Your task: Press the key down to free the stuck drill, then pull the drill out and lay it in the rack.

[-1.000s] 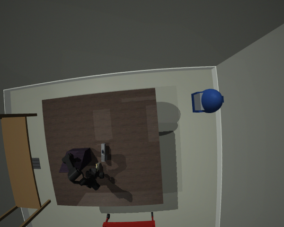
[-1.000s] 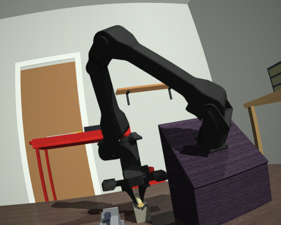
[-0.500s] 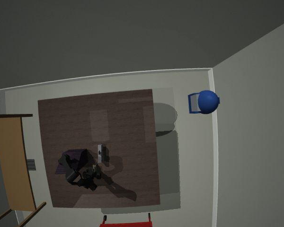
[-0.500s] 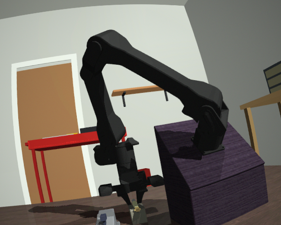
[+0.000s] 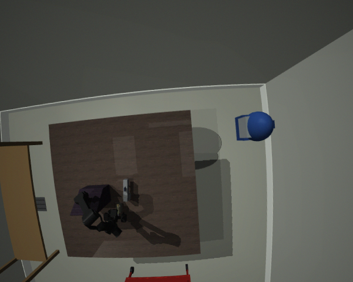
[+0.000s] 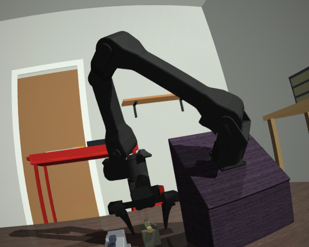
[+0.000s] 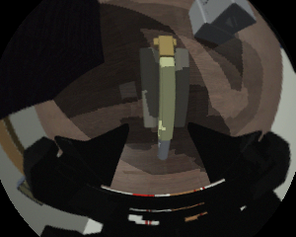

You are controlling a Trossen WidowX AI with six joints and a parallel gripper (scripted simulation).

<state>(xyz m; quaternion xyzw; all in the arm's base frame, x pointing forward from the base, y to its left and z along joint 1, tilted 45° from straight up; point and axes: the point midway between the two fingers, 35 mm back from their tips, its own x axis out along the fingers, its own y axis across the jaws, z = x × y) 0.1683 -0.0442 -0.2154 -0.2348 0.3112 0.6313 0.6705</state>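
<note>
a purple wedge-shaped block (image 6: 237, 186) is carrying the arm's base and is standing close beside the work spot on the dark wooden table (image 5: 158, 145). a small grey fixture (image 6: 114, 240) with a blue-grey knob on top is sitting just to the other side; in the top view it is showing as a pale upright slab (image 5: 126, 189) near the arm. a red table (image 6: 69, 155), a brown door (image 6: 50, 138) and a wall shelf (image 6: 149, 99) are filling the background, well apart from the work.

the gripper (image 6: 147, 224) is hanging over the table with its fingers (image 6: 126, 219) spread wide, holding nothing; the two dark tips are standing on either side of the drill (image 7: 164, 95) without touching it.

the drill, an olive-green rod with a tan end, is lying in the grey rack (image 7: 182, 93), its long axis running along the rack's channel. in the wrist view the tan end is pointing away from the camera and the greyer tip toward it, midway between the fingers. in the exterior view the rack (image 6: 152, 235) is sitting below the open gripper.
</note>
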